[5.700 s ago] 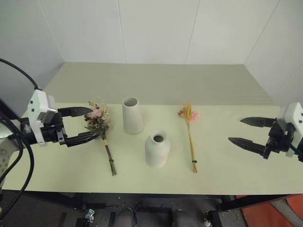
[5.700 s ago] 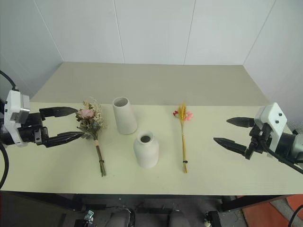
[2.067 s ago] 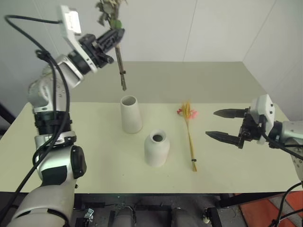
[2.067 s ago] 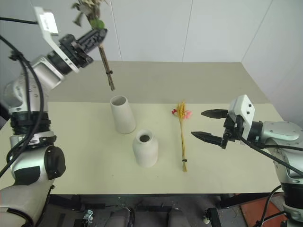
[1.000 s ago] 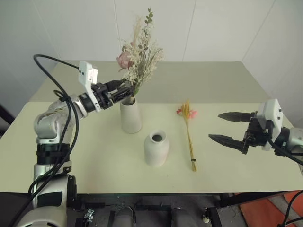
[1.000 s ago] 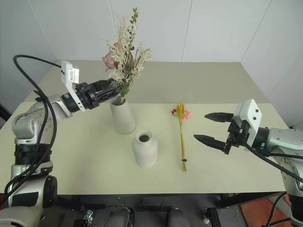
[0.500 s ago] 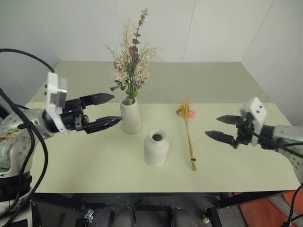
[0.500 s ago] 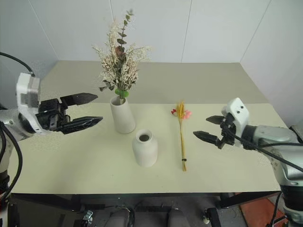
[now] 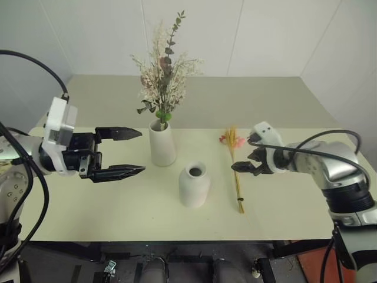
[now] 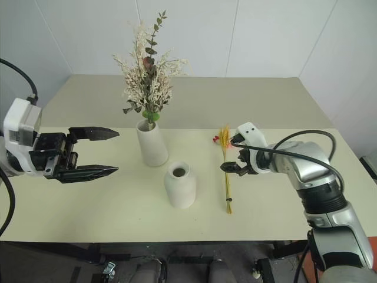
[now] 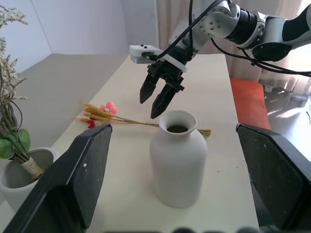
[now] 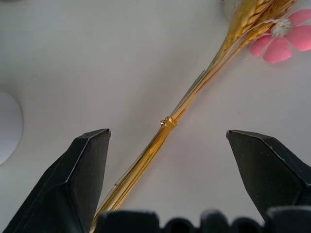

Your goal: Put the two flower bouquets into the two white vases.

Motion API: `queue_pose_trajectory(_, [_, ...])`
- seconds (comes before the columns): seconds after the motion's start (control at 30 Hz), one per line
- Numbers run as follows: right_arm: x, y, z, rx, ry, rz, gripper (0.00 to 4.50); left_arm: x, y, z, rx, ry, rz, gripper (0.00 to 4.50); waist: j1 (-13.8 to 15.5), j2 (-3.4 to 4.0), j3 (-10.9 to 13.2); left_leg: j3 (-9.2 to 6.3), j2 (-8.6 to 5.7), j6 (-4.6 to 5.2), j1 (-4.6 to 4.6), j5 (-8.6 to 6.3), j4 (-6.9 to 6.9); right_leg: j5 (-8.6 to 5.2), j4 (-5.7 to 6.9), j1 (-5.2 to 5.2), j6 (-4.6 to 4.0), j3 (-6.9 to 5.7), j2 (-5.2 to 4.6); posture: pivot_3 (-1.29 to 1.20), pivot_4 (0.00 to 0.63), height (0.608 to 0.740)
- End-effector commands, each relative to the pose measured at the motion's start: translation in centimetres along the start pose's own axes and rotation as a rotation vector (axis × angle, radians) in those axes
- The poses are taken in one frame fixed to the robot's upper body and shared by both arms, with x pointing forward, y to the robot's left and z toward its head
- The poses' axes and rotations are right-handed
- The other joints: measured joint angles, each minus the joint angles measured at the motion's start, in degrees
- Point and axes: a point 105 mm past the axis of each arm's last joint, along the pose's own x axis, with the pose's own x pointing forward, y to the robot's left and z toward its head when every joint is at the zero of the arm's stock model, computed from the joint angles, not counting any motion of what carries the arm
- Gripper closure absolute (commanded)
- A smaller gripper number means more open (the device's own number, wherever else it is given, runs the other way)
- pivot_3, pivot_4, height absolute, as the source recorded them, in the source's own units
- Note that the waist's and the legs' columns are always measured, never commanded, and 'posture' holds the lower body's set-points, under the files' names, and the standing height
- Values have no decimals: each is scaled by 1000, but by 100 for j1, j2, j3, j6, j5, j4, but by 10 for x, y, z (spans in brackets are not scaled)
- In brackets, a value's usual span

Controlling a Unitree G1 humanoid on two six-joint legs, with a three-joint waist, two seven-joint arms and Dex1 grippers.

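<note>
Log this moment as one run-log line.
bushy bouquet: in tall vase | wheat bouquet: on table | right tool: open above its stalks | left tool: open, empty

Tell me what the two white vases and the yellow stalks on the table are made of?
The tall vase and the round vase look like matte ceramic: smooth, chalky white, no shine. The yellow stalks look like dried wheat, though they could be fake: thin straw-coloured stems with grain heads, tied with a small band.
</note>
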Motion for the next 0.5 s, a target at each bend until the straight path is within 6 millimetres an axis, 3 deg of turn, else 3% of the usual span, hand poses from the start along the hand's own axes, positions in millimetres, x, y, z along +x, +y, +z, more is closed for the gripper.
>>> queue_pose_trajectory(0.03, [15,-10,-7,-49,48,-88,0,-2,-5,9,63,3,-1,40,17,0,0,0,0,0,0,0,0,0,0,0,0,0,0,0,150,740])
queue_pose_trajectory(0.13, [26,-15,-8,-78,56,-131,0,-3,-7,9,64,8,11,40,-2,-10,-7,2,1,0,4,0,1,1,2,2,1,1,0,0,150,740])
queue_pose_trajectory(0.23, [29,-17,-1,-103,29,-140,543,-5,-8,10,65,12,23,0,-19,-12,-8,2,3,0,16,0,1,0,3,11,2,0,2,0,150,740])
queue_pose_trajectory(0.5, [23,-24,8,-138,-25,-191,3068,-6,-9,9,58,16,32,0,2,-12,-8,2,5,0,8,0,1,2,4,2,-1,0,3,0,150,740])
